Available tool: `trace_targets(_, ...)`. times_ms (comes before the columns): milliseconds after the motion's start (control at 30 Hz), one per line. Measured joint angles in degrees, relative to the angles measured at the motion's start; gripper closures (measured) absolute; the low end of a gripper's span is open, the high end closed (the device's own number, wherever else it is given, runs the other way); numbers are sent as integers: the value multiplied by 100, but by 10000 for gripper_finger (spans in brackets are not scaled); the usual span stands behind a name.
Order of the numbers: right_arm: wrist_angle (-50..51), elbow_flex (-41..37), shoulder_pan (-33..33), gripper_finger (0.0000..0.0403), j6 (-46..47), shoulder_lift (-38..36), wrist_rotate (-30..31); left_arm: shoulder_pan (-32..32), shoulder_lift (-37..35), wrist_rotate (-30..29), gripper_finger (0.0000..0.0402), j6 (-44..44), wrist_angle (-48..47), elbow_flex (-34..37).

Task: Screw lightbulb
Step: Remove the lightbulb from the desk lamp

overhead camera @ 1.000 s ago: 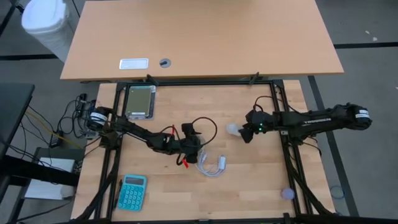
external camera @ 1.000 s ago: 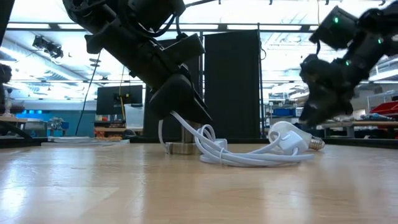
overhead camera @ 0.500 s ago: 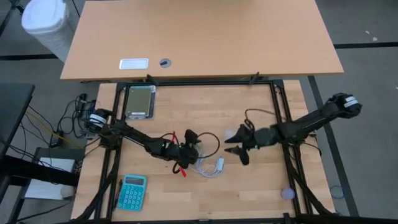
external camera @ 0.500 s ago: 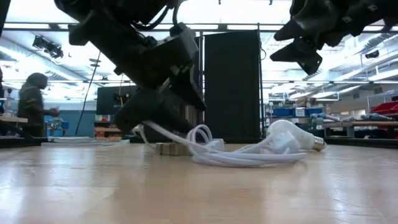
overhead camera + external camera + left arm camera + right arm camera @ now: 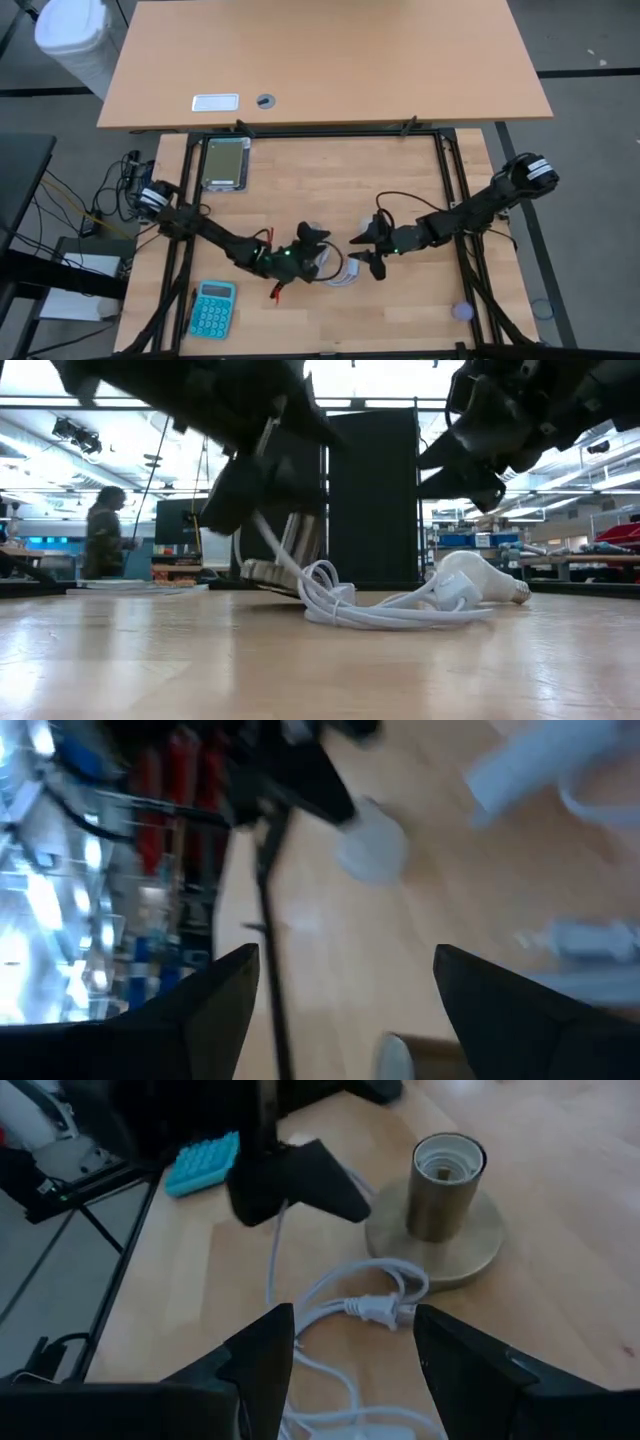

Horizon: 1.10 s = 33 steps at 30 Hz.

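Lightbulb [image 5: 478,580]: lying on its side on the table beside the coiled white cord [image 5: 365,610], ungripped; right gripper [image 5: 366,250] hovering above, fingers half open; left gripper [image 5: 305,250] spread at the socket [image 5: 438,1215]; best grasped squarely across the globe.

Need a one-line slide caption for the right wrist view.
Open right pincer above the coiled white cord, facing the empty brass socket.
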State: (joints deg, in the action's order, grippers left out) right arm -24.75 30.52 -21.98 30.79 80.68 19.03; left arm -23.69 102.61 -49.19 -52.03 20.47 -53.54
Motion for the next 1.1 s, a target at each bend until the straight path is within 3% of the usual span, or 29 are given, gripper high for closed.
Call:
trace_targets(167, -10, 183, 0, 193, -116, 18, 1, -148, 0, -501, 94, -288, 1187, 2)
trace_targets(267, -31, 312, -11, 193, -235, 74, 45, -159, -56, -498, 94, 48, 1406, 4)
trace_targets(633, -475, 330, -303, 193, -647, 982, 236, 245, -61, -932, 92, 2272, 446, 11)
trace_targets(800, -546, 330, -236, 193, -820, 1019, 209, 214, -61, -449, 102, 3031, 351, 143)
trace_targets(933, -657, 328, -132, 193, -1004, 1019, 185, 604, -61, 468, 121, 4715, 267, 319)
trace_targets(1100, -886, 328, -129, 193, -1160, 1014, 375, 877, -63, 755, 135, 4961, 246, 326)
